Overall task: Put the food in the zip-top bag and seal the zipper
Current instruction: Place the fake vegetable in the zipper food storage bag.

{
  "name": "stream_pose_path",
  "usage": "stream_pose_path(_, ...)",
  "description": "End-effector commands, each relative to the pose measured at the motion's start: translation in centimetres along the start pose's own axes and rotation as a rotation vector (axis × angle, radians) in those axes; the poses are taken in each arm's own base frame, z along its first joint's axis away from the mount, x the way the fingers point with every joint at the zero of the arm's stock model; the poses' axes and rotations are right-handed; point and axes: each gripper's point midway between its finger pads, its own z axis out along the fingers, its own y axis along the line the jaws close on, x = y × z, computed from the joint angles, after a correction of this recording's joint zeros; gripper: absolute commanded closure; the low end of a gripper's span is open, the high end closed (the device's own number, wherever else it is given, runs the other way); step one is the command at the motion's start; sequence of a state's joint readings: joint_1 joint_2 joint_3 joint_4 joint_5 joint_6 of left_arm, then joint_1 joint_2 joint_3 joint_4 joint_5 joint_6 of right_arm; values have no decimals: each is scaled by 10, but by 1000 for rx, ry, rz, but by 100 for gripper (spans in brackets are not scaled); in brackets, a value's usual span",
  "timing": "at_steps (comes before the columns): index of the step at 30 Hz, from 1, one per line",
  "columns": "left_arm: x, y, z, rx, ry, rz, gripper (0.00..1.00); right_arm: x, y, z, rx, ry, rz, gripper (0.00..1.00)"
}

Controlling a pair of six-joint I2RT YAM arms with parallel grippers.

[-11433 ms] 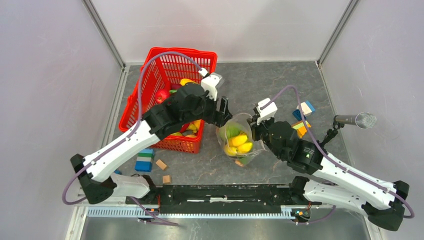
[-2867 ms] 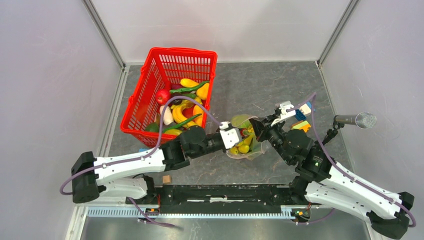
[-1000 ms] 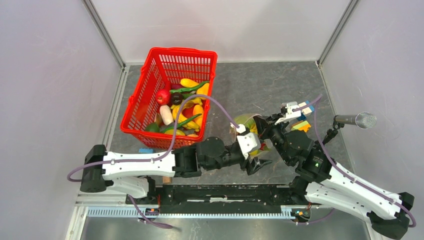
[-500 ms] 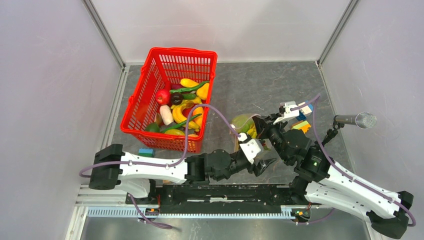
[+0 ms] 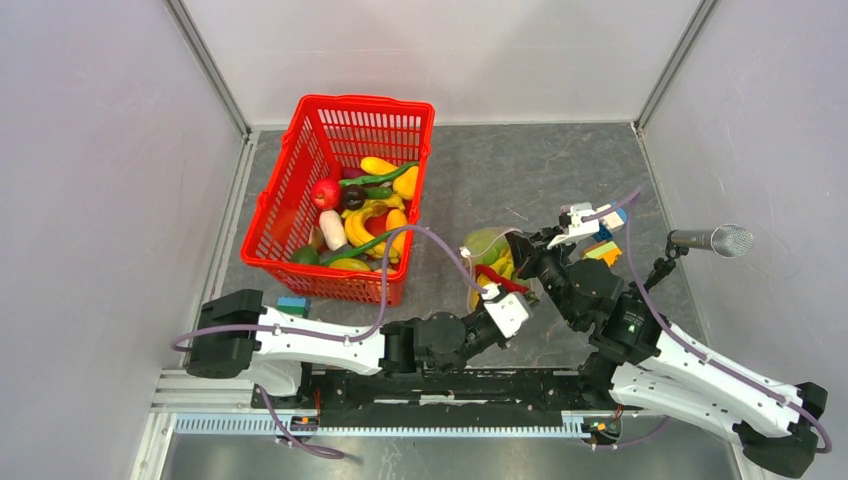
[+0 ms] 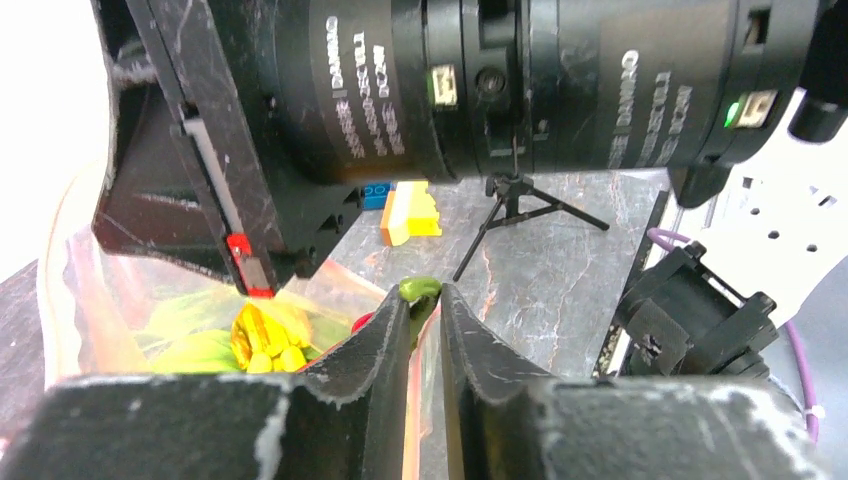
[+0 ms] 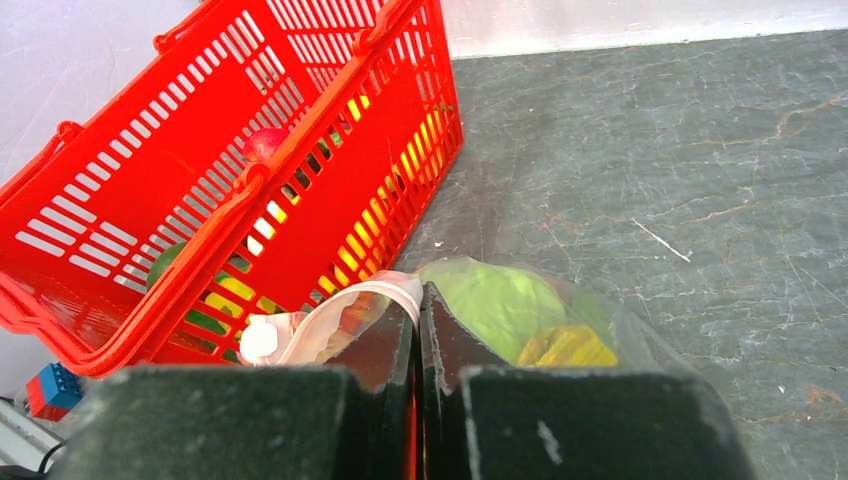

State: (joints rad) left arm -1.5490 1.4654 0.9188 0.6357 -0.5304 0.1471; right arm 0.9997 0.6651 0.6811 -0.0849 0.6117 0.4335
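Observation:
The zip-top bag (image 5: 487,248) lies mid-table between both grippers, holding food: a green cabbage-like ball (image 7: 497,299) and yellow bananas (image 6: 264,336). My right gripper (image 5: 521,251) is shut on the bag's mouth edge, and the pink zipper (image 7: 372,294) loops out from its fingertips (image 7: 417,301). My left gripper (image 5: 504,291) comes in from the near side. Its jaws (image 6: 427,297) stand almost together with the green stem of a red pepper between them at their tips. More food (image 5: 368,212) lies in the red basket (image 5: 366,101).
The red mesh basket (image 7: 250,175) stands left of the bag, close to it. Building blocks (image 5: 603,252) lie to the right behind my right arm, and another (image 5: 292,304) is near the basket's front. A microphone on a small tripod (image 5: 711,240) stands at far right.
My left gripper has moved in to the bag's near edge and its jaws have gone from wide open to nearly closed on the red pepper's green stem. The right gripper has turned but stayed near its place.

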Motion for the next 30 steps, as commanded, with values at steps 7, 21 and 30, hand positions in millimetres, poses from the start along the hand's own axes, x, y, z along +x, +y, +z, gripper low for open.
stream_pose_path(7, -10, 22, -14, -66, -25, 128, 90, -38, 0, -9, 5, -108, 72, 95)
stream_pose_path(21, 27, 38, 8, -81, 143, 265, 97, -43, 25, -12, -138, -121, 58, 98)
stream_pose_path(30, 42, 67, 3, -125, 169, 82, 97, -53, 16, -20, -115, -158, 96, 99)
